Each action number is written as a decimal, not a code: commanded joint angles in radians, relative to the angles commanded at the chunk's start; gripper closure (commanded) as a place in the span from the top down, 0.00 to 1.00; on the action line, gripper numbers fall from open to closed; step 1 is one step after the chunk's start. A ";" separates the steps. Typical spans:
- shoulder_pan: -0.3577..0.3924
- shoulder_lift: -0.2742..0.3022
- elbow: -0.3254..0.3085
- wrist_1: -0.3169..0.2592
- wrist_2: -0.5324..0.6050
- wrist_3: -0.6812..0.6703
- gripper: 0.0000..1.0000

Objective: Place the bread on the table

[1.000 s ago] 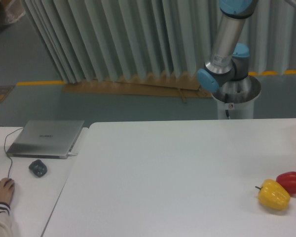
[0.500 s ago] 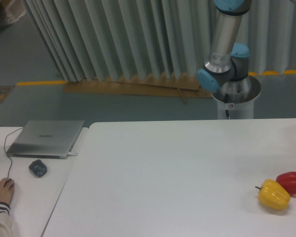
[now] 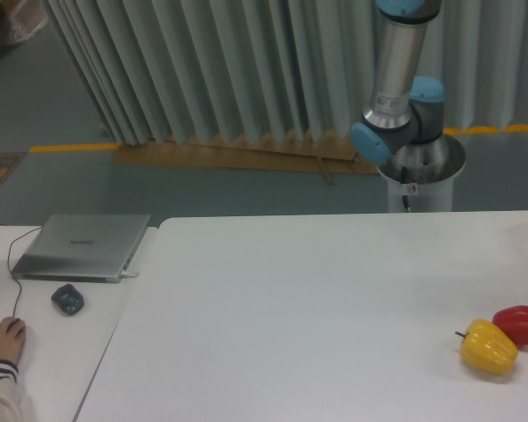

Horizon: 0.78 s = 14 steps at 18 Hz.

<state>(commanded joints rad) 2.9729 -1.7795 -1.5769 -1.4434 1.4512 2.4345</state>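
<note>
Two peppers sit touching near the right edge of the table (image 3: 317, 299): yellow pepper (image 3: 488, 346), red pepper (image 3: 517, 323). Only the arm (image 3: 396, 79) shows, rising out of frame, so pincer's out of sight. Can't spot the bread anywhere either.

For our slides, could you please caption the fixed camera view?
UR5e arm rises behind a white table holding a yellow pepper and red pepper; tool and bread out of view.
</note>
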 joint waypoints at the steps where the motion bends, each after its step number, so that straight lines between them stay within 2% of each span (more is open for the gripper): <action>1: -0.011 0.009 -0.008 -0.002 -0.003 -0.024 0.36; 6: -0.067 0.055 -0.051 -0.003 -0.003 -0.136 0.38; 14: -0.224 0.054 -0.063 0.008 0.024 -0.331 0.39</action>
<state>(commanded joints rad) 2.7491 -1.7257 -1.6398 -1.4358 1.4756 2.1033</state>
